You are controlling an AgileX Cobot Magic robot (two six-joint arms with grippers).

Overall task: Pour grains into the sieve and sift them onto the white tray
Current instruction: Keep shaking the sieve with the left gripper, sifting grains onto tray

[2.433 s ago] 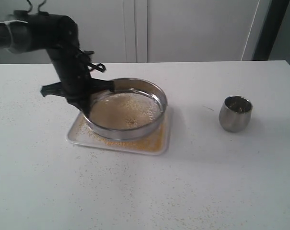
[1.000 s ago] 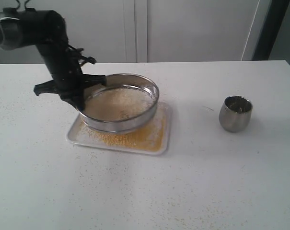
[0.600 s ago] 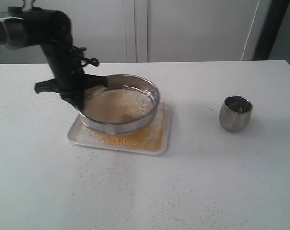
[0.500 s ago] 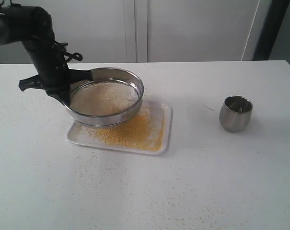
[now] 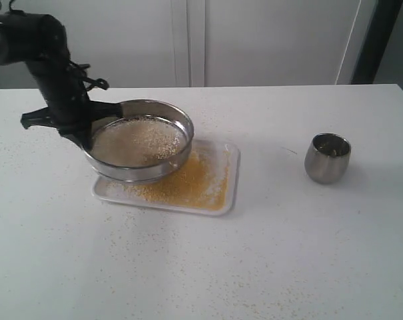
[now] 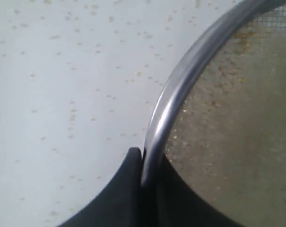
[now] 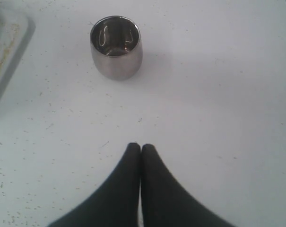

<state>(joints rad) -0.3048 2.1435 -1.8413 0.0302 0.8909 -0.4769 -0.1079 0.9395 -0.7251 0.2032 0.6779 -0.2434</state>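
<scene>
Sieve (image 5: 141,175) hangs above the left part of the white tray (image 5: 233,175), its rim pinched by the left end effector (image 6: 143,163). Pale grains (image 5: 138,140) lie on its mesh, and finer yellow ones cover the tray beneath. Sifting looks well along. To do it well, hold the sieve level, shake in short strokes and centre it over the tray, since its left edge overhangs the speckled bench (image 5: 288,253). Right end effector (image 7: 141,151) is pressed together, empty, near the steel cup (image 7: 116,46).
</scene>
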